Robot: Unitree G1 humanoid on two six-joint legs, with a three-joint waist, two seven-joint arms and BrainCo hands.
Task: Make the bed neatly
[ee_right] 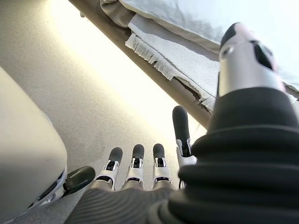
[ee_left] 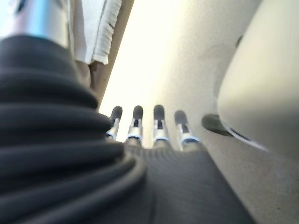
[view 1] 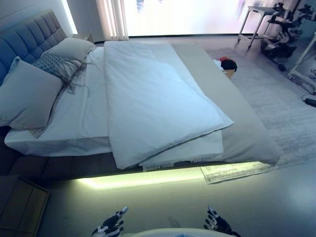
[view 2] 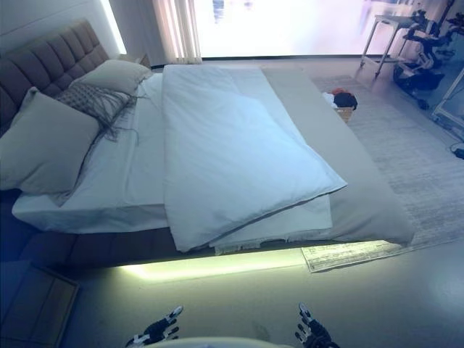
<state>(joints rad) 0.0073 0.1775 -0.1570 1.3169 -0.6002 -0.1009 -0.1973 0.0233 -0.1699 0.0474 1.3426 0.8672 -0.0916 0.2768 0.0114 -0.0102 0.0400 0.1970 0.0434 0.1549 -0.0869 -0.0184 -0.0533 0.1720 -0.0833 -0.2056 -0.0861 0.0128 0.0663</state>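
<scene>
Two hands hang low before the bed, well short of it: left hand (view 1: 111, 224) and right hand (view 1: 217, 224), fingers straight and apart, holding nothing. The duvet (view 1: 153, 101) lies skewed across the mattress, its near corner folded over itself and overhanging the bed's near edge; a fringed blanket (ee_right: 163, 51) shows beneath that corner, and a grey cover (view 1: 237, 123) lies bare beside it. Pillows (view 1: 29, 94) are heaped against the headboard (view 1: 29, 37), one under a tasselled throw (view 1: 61, 66).

Likely risks, as judgement: pulling one corner alone may deepen the skew; a grip that gathers duvet and blanket together would drag both layers; a pull towards the headboard could upset the pillows; the rug (view 1: 232, 170) has an edge near the bed's foot, which could catch a step.

No brand, label or legible writing appears.
</scene>
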